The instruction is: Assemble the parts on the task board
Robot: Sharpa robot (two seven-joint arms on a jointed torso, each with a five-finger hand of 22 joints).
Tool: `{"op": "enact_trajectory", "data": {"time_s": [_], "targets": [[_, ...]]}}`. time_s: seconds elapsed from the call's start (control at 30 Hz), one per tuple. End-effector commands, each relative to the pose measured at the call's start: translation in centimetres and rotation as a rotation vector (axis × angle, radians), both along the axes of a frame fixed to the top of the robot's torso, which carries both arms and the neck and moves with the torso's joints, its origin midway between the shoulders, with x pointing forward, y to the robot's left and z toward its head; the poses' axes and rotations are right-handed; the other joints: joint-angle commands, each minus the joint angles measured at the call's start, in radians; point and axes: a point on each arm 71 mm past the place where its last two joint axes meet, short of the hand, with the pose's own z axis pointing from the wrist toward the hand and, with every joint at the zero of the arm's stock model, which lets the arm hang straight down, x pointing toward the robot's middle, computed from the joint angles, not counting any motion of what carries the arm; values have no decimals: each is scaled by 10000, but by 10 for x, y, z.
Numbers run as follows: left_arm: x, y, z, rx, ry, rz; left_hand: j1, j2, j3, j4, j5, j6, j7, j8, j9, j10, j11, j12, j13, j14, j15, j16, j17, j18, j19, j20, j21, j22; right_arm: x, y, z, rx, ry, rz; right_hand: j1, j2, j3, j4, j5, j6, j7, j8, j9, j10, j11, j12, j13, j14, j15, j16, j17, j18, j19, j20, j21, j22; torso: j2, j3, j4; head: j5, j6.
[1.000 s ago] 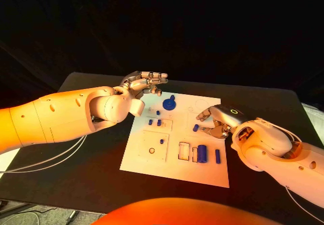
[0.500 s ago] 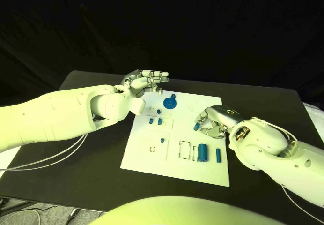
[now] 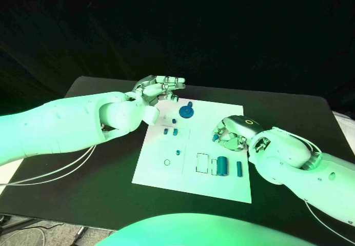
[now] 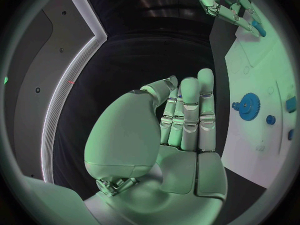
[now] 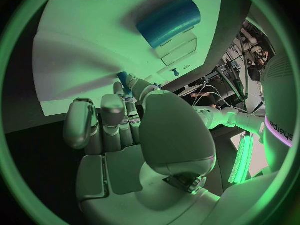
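My right hand (image 3: 231,134) pinches a small blue peg (image 3: 215,137) over the task board (image 3: 194,174) mid-right, fingers clamped on it. Left hand (image 3: 157,90) hovers at the far-left edge, fingers curled together, holding nothing. Best keep the peg upright & lower slow into its hole.

**Around the Work Area**

A black table (image 3: 89,195) with rounded corners takes up the middle of the head view. Two thin white cables (image 3: 52,173) lie on its left part, running side by side in a shallow curve out to the picture's left edge. Behind the table hangs a black, creased backdrop (image 3: 222,41). Past the table's near left corner is a strip of grey floor (image 3: 30,233) with more cable on it.
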Motion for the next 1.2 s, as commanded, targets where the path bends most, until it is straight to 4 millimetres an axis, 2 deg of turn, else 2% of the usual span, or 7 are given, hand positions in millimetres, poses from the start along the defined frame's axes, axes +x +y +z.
{"op": "enact_trajectory", "data": {"time_s": [0.03,0.17,0.43,0.73,0.83,1.0,1.2], "targets": [[-1,-2,1,-131,-12,-177,-21,96,-59,-13,-19,-53,12,38,-10,-44,-8,43,14,-70,9,-40,-11,107,-30,35,-37,-11,-1,3,-1,-16,-27,105,-56,63,37,34,-48,53,40,-16,-4,66,-20,-39,-15,172,-20,39,6,-34,52,14,45,7,4,-6,0,10,-13],[-1,-2,1,-132,1,-193,-21,96,-59,-13,-19,-53,12,38,-10,-44,-8,43,14,-70,9,-40,-11,107,-30,35,-37,-11,-1,3,-1,47,-84,40,-130,-23,15,71,-65,7,74,-79,-27,51,7,-121,-20,161,-6,49,0,-33,46,15,43,2,-5,-14,-1,16,-21],[-1,-2,1,-132,42,-231,-28,116,-88,-17,-19,-60,14,54,-7,-59,-6,76,18,-81,13,-36,-26,107,-31,39,-50,-18,0,3,-1,20,-64,12,-146,-58,10,79,-62,-16,94,-103,-36,42,24,-152,-20,156,3,55,1,-34,44,18,43,1,-8,-4,-7,33,-41],[-1,-2,1,-131,53,-238,-36,115,-100,-16,-21,-66,16,56,-7,-67,-4,82,18,-84,14,-35,-31,106,-31,41,-54,-21,0,4,0,161,-165,-45,58,186,278,34,-199,339,84,25,23,422,-39,-126,16,201,-40,333,270,-96,199,0,249,306,4,2,-15,33,-40],[-1,-2,1,-129,55,-236,-36,115,-100,-16,-21,-66,16,56,-7,-67,-4,82,18,-84,14,-35,-31,106,-31,41,-54,-21,1,3,0,159,-154,-87,-74,60,235,93,-231,292,125,-27,3,405,-5,-201,2,192,-15,341,260,-99,195,7,257,313,0,-4,-15,28,-43],[-1,-2,1,-128,61,-240,-36,115,-100,-16,-21,-66,16,56,-7,-67,-4,82,18,-84,14,-35,-31,106,-31,41,-54,-21,1,3,-1,112,-98,-141,-386,-290,21,251,-6,98,218,-154,-51,282,78,-369,-6,157,51,326,213,-91,150,53,230,270,4,2,-6,25,-58],[-1,-2,0,-126,67,-240,-34,118,-108,-20,-20,-70,15,60,-7,-74,-4,91,19,-89,15,-37,-40,107,-31,42,-58,-23,1,4,-1,96,-74,-156,-460,-442,-105,303,80,-52,281,-185,-77,163,137,-470,-5,130,95,300,165,-78,105,93,192,217,0,0,-13,29,-68]]}}
